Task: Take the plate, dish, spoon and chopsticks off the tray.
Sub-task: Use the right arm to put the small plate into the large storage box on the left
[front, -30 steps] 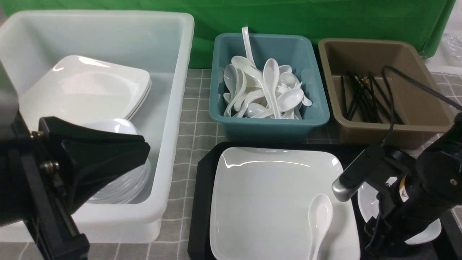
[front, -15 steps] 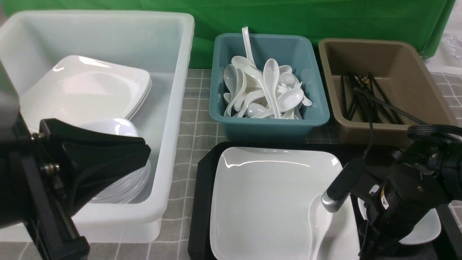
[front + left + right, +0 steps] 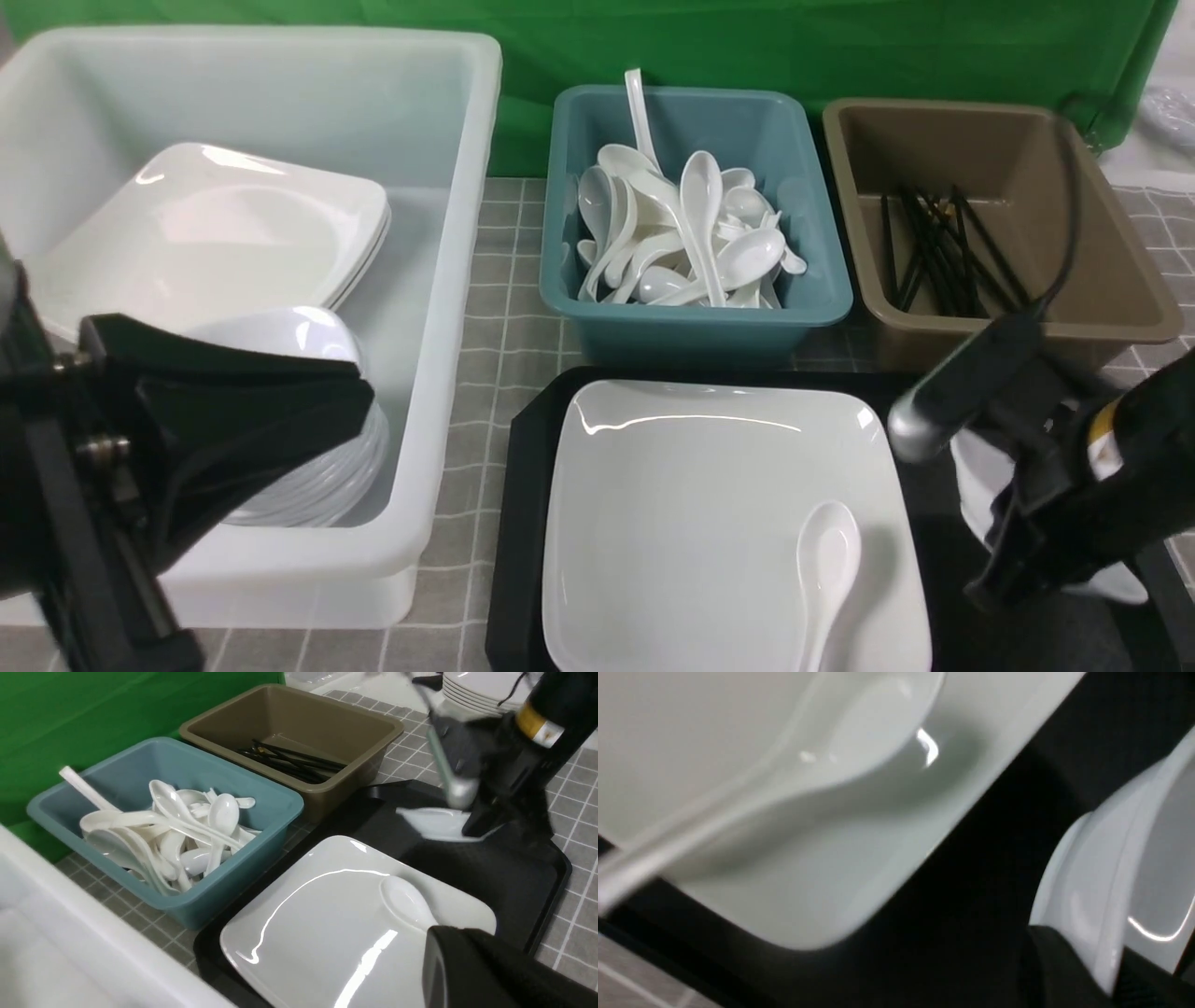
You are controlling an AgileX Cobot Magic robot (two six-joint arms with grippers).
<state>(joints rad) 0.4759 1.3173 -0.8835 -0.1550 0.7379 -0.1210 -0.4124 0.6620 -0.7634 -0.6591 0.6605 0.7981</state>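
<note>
The large white plate (image 3: 691,504) lies on the black tray (image 3: 527,485), with the white spoon (image 3: 826,560) resting in its near right corner. To the right of the plate, my right gripper (image 3: 1108,975) is shut on the rim of the small white dish (image 3: 1092,882). The dish (image 3: 434,821) hangs tilted over the tray's right part, mostly behind my right arm (image 3: 1102,485) in the front view. My left gripper (image 3: 355,411) is shut and empty, hovering in front of the white tub. The chopsticks are in the brown tub.
A big white tub (image 3: 439,280) at the left holds stacked plates and dishes. Behind the tray stand a teal tub (image 3: 695,317) full of white spoons and a brown tub (image 3: 1018,336) with several thin black sticks. More stacked white dishes (image 3: 481,690) sit beyond the right arm.
My right gripper has shut on the dish's rim and risen, tipping the dish up off the tray. The left arm has hardly moved.
</note>
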